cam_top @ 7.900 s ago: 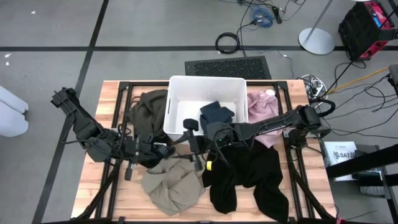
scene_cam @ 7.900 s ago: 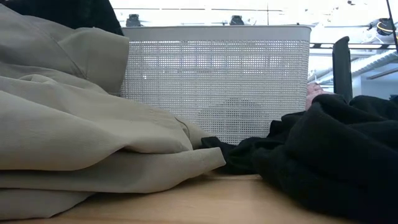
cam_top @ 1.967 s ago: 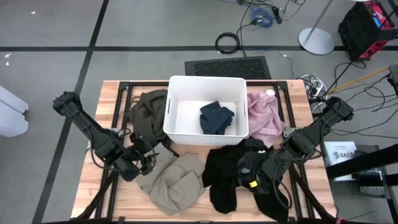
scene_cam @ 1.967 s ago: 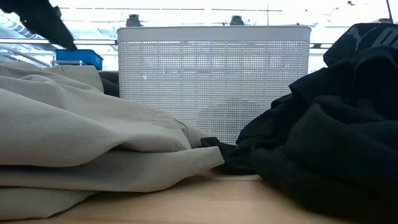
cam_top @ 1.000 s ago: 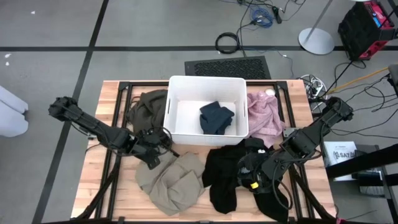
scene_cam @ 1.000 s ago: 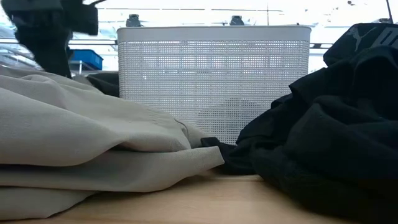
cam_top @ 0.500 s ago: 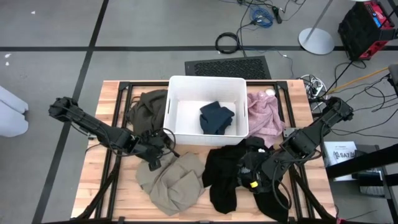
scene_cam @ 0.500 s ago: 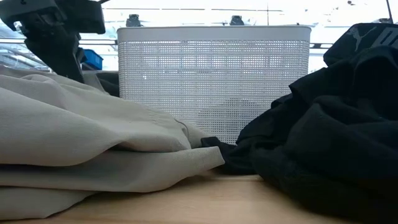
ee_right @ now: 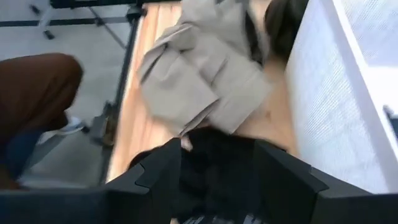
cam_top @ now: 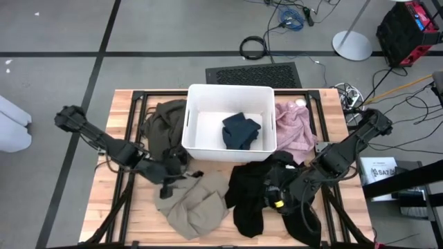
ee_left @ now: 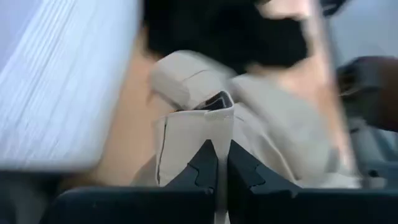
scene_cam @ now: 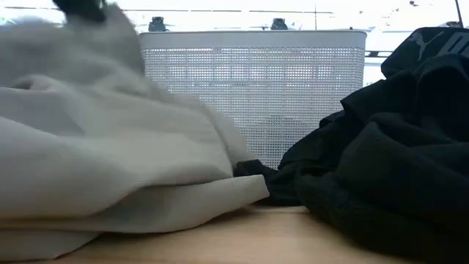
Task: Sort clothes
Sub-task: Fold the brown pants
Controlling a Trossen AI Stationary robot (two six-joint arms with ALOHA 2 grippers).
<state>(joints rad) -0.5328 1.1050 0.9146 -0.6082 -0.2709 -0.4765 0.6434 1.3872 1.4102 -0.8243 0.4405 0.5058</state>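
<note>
The beige-khaki garment (cam_top: 192,207) lies crumpled at the table's near left, with my left gripper (cam_top: 168,184) shut on it. The black garment (cam_top: 273,197) lies heaped at the near right, and my right gripper (cam_top: 278,200) is part open above it. A dark teal-blue garment (cam_top: 241,130) lies inside the white bin (cam_top: 196,97). The olive-green garment (cam_top: 163,124) lies left of the bin on the table. The fuzzy pink one (cam_top: 294,124) lies right of it. My left gripper pinches a fold at the beige garment's far edge (ee_left: 214,118) between its two fingers (ee_left: 202,165). The fingers slant down from the table's left. That part is raised, and the rest of the garment (scene_cam: 95,161) lies on the table. My right gripper is over the black garment's middle (ee_right: 217,165) with nothing between its two fingers (ee_right: 163,163). It slants down from the table's right. The black garment rests on the table.
The white bin's mesh wall (scene_cam: 253,95) stands just beyond both garments. Black frame rails (cam_top: 131,117) run along the table's left and right sides. Bare wood (cam_top: 104,207) shows at the near left corner.
My left gripper has come down, shut on the beige garment's far edge, rolled its wrist, and lifted the cloth. The garment's far part has lifted and bunched up; its near part has stayed on the table.
</note>
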